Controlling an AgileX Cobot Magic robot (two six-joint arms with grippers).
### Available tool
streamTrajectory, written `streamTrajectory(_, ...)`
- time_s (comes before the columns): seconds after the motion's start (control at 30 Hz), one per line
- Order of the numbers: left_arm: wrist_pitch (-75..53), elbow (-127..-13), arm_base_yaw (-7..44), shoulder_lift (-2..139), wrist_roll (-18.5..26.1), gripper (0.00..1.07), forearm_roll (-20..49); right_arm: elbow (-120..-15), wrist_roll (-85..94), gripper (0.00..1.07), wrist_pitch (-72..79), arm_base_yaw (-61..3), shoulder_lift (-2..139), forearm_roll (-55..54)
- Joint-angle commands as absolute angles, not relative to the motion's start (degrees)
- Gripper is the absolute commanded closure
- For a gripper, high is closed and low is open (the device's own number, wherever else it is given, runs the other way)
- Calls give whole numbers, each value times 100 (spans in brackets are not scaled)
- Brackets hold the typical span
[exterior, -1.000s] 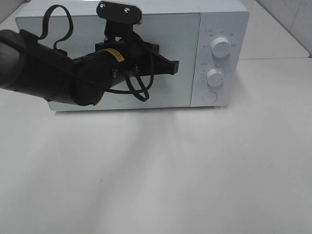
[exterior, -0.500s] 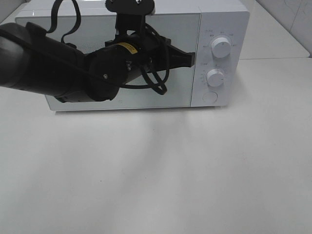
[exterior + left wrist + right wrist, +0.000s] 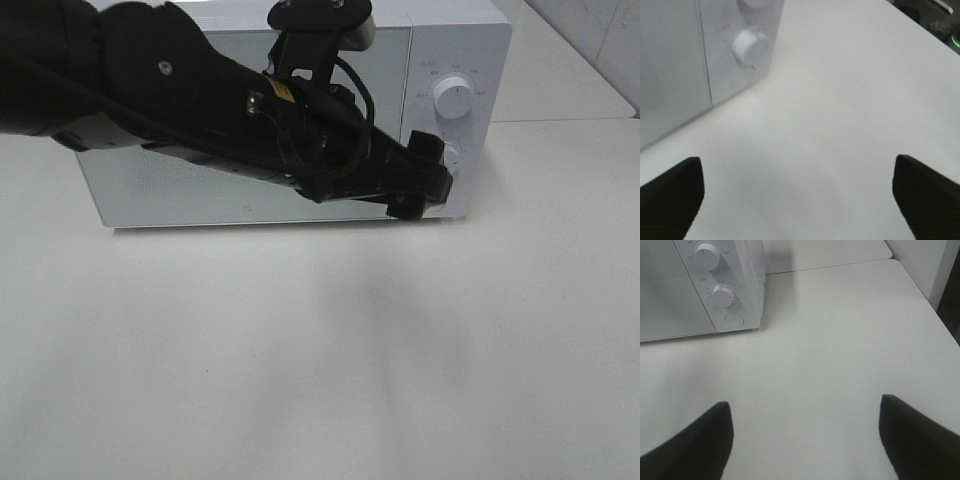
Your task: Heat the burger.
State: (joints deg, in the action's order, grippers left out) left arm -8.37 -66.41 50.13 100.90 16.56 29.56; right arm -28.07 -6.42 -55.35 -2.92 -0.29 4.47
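Observation:
The burger is out of view. The white microwave [image 3: 470,40] stands at the back of the table with its door shut. My left gripper [image 3: 430,180] reaches across the door to the control panel and covers most of the lower knob [image 3: 452,152], below the upper knob [image 3: 455,97]. In the left wrist view the left gripper [image 3: 795,160] is open and empty, with the lower knob [image 3: 751,46] ahead of it. The right gripper [image 3: 804,405] is open over bare table, some way in front of the microwave [image 3: 670,290]; it does not show in the exterior view.
The left arm [image 3: 150,90] hides much of the microwave door. A round button [image 3: 733,318] sits under the knobs. A second table top [image 3: 560,80] adjoins at the back right. Dark equipment with a green light [image 3: 940,20] stands beyond the table's edge.
The left arm has swung to the right across the microwave door and down to the control panel. Its jaws, held together before, now stand apart.

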Motion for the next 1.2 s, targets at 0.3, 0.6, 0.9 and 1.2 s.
streamTrajectory(0.3, -4045, -6681, 5048, 9402, 1621, 4, 3002, -2807, -607, 31, -5506, -258, -189, 458)
streamTrajectory(0.6, -5220, -6681, 4968, 9179, 1415, 4, 2807, -2807, -602, 31, -5506, -258, -189, 458)
streamTrajectory(0.9, -6497, -6383, 3346, 8692, 607, 4, 1862, -2807, -607, 31, -5506, -258, -189, 458)
streamTrajectory(1.2, -6801, -5649, 699, 7214, 613, 4, 1656, -2807, -607, 31, -5506, -258, -189, 458)
